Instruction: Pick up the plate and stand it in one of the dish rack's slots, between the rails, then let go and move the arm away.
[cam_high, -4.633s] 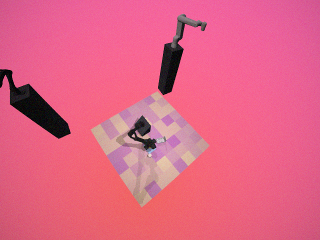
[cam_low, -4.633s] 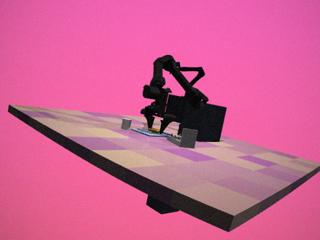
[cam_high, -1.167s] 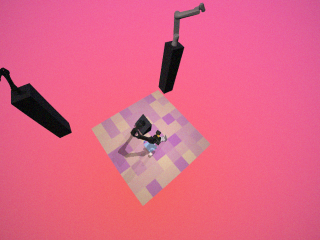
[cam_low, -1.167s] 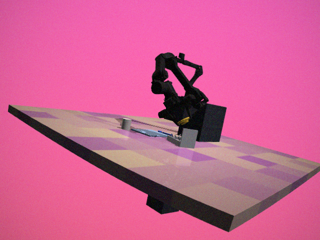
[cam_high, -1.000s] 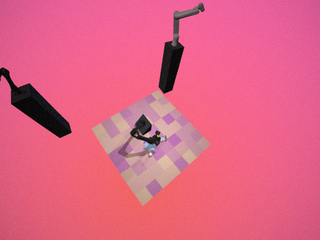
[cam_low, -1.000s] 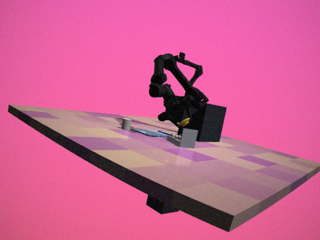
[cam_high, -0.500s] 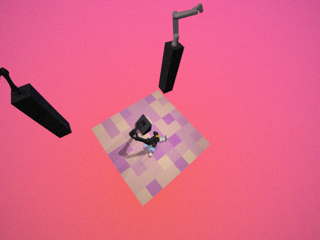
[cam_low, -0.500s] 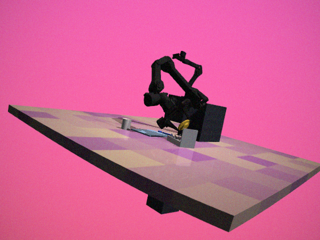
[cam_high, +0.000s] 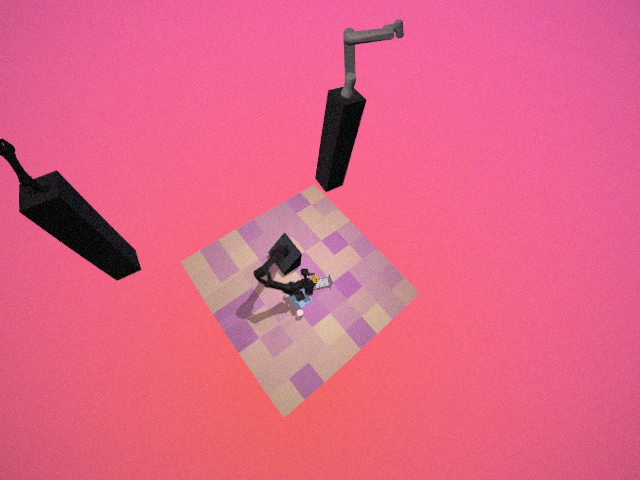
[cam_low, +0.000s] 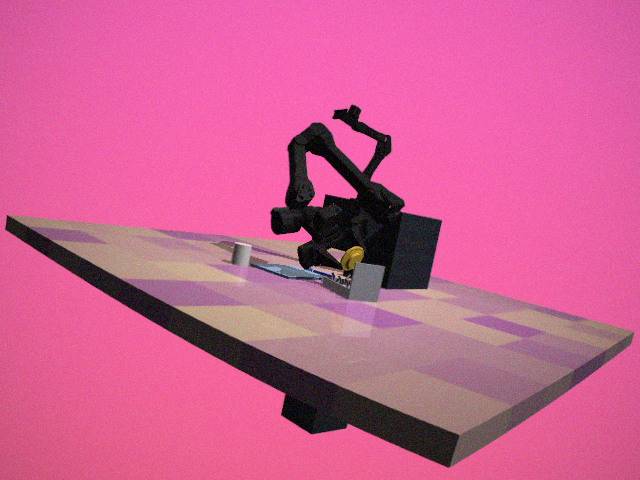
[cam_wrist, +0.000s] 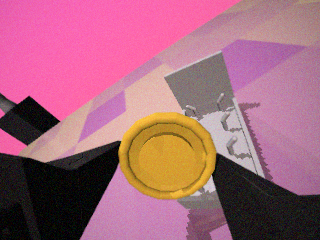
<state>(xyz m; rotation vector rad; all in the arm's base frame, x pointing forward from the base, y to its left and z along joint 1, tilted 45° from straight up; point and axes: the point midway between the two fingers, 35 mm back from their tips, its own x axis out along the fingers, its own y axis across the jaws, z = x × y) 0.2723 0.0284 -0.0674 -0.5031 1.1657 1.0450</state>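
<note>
Against a pink backdrop, above the checkered tabletop (cam_low: 289, 330), the arm's jaws pinch the yellow plate (cam_wrist: 167, 155) by its rim, holding it on edge just over the grey rack (cam_wrist: 220, 112).

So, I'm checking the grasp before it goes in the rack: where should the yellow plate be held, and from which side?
By its rim, on two opposite edges, as the claw does now: one finger on each side of the plate. The round, shallow dish offers only a thin raised rim to pinch, and coming from behind leaves the far edge free to enter the dish rack.
</note>
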